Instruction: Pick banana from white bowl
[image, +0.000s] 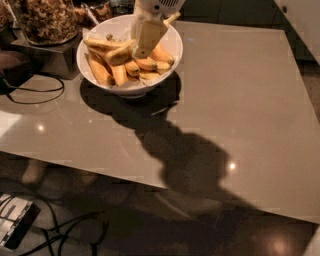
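Note:
The white bowl (167, 47) stands at the far left of the tabletop and holds several bananas. A long, curved yellow banana (102, 45) lies across the pile's upper left. Shorter orange-tinged bananas (147, 64) lie below and to the right of it. My gripper (142, 47) reaches down over the bowl from the top edge of the view. Its pale lower end is above the pile beside the long banana's right end. The gripper hides part of the pile.
A glass jar of brown nuts (45, 20) stands on a dark box left of the bowl. A black cable (35, 95) loops on the grey table (240, 90) near its left edge. Cables and a device (15, 225) lie on the floor below the front edge.

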